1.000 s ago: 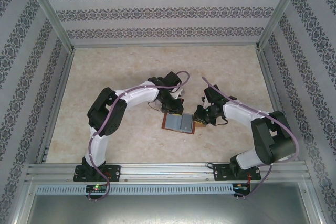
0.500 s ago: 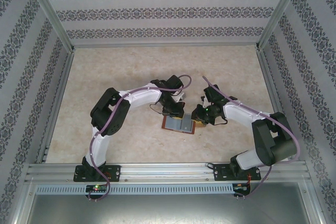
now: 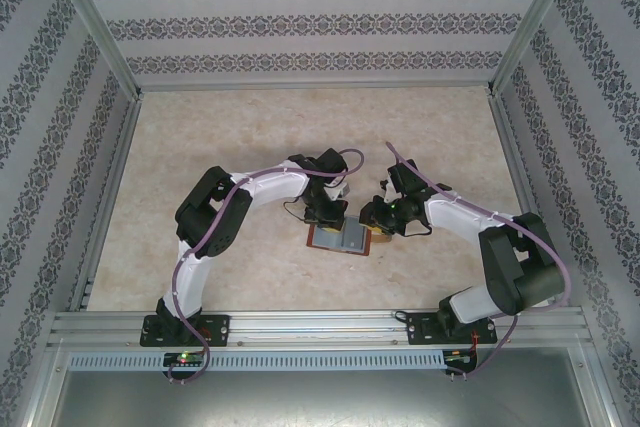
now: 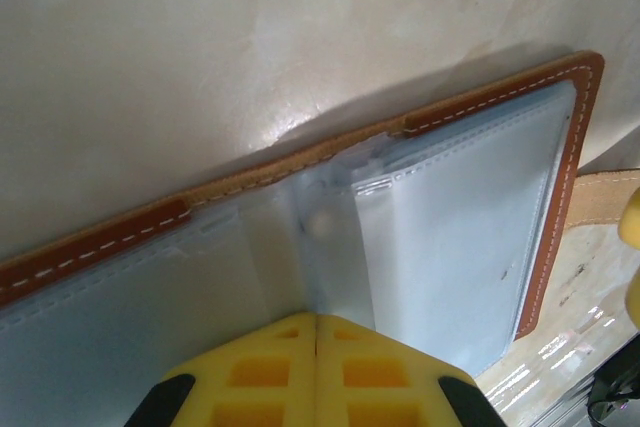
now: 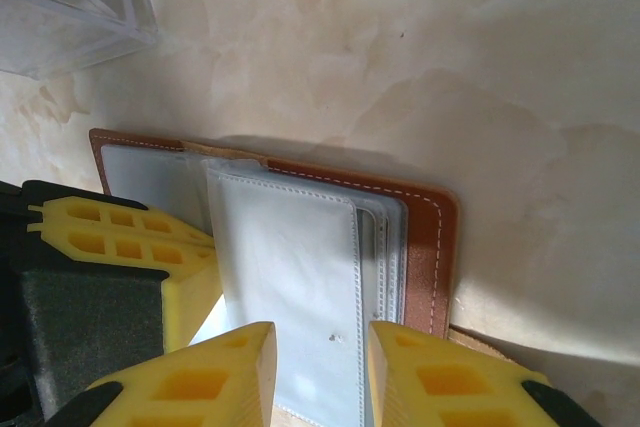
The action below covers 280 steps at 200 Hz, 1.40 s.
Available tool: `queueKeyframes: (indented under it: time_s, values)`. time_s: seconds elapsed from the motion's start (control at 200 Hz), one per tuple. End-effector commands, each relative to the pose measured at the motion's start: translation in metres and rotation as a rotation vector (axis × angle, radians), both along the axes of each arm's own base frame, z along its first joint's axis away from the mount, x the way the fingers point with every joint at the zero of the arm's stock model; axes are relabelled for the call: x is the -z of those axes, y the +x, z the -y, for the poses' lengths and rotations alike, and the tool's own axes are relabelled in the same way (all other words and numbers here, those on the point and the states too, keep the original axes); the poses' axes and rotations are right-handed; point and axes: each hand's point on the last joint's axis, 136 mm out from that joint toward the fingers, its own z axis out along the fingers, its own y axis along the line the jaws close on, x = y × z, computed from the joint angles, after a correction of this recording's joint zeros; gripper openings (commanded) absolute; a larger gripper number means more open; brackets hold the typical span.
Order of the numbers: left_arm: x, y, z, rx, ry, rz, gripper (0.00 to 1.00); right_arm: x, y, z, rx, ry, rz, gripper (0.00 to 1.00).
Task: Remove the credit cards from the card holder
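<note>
Though the card holder (image 3: 345,237) lies open beneath both tools, no credit cards are out yet; the left gripper (image 4: 316,367) is closed, tips at its fold; the right gripper (image 5: 322,367) has its jaws apart over a pocket (image 5: 290,287).

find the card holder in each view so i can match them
top external: card holder lies open mid-frame, just below centre.
left wrist: spans the lower half, brown stitched edge on top.
right wrist: centre, running to the bottom edge.
shared landmark: the left gripper, shut, by its fold.
</note>
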Motion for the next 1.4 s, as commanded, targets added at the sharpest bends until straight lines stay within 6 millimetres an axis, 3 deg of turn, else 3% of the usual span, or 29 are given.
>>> queueKeyframes:
  time_s: [0.0, 0.18, 0.325, 0.525, 0.724, 0.954, 1.394]
  values:
    - [-0.015, -0.003, 0.0, 0.001, -0.007, 0.012, 0.01, 0.002, -0.002, 0.002, 0.006, -0.023, -0.005, 0.31]
    - [-0.037, -0.004, 0.019, -0.019, -0.124, 0.001, 0.02, 0.001, -0.002, 0.006, 0.022, -0.029, 0.003, 0.31]
    - [-0.042, -0.003, 0.023, -0.019, -0.151, -0.003, 0.02, -0.001, -0.001, 0.008, 0.028, -0.025, 0.009, 0.31]
    - [-0.023, -0.013, 0.029, 0.007, -0.148, -0.074, 0.04, -0.002, -0.001, 0.007, 0.029, -0.02, 0.011, 0.31]
    - [0.001, -0.015, 0.011, 0.02, -0.032, -0.07, 0.03, -0.002, -0.001, 0.003, 0.018, 0.004, 0.006, 0.31]
    - [0.01, -0.017, -0.007, 0.026, 0.054, -0.046, 0.0, 0.0, -0.002, -0.007, -0.014, 0.032, -0.004, 0.35]
    - [0.015, -0.021, -0.007, 0.023, 0.038, -0.061, 0.0, 0.016, -0.005, -0.02, -0.059, 0.049, -0.045, 0.35]
